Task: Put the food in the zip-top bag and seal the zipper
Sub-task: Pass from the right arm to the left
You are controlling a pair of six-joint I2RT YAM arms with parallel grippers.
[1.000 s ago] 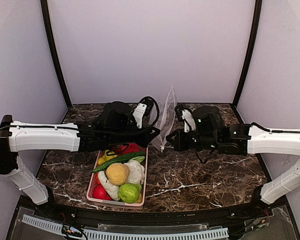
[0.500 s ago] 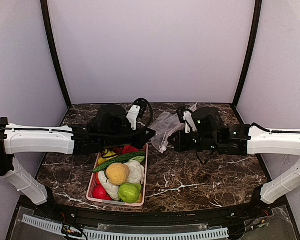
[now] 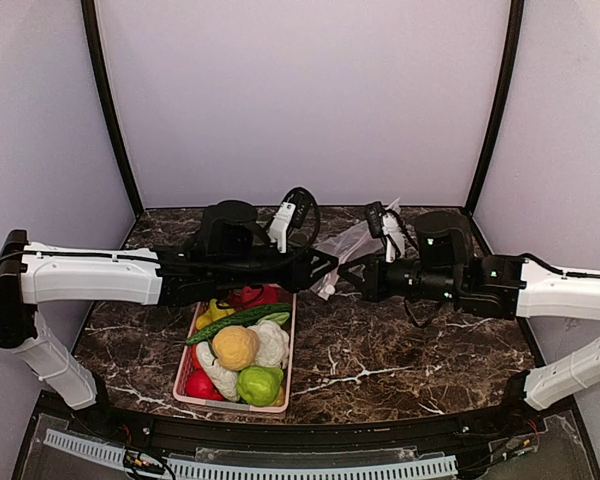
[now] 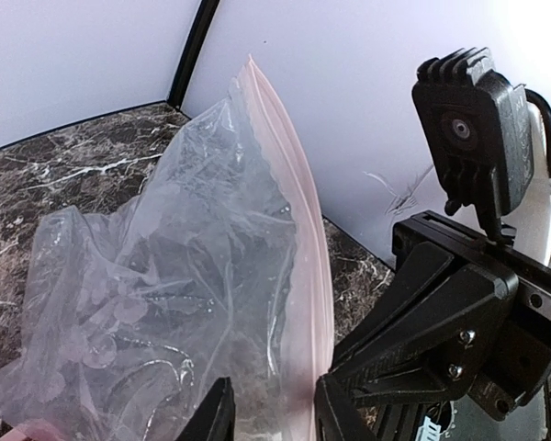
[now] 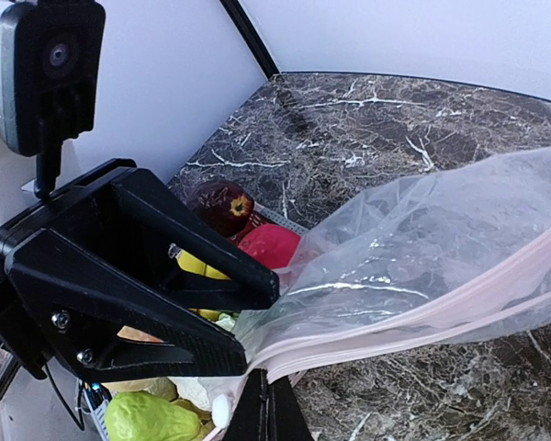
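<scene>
Dark brown marble-patterned surface (image 3: 410, 350) with white veins, black rim along its near edge, pink slatted plastic basket (image 3: 291, 350) resting left of centre, near that front edge, lengthwise front to back

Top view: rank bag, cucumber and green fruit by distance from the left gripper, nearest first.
1. Bag: at the left gripper tips, just to the right.
2. Cucumber: lying across the middle of the basket, toward the arm bases.
3. Green fruit: at the basket's near end.
</scene>
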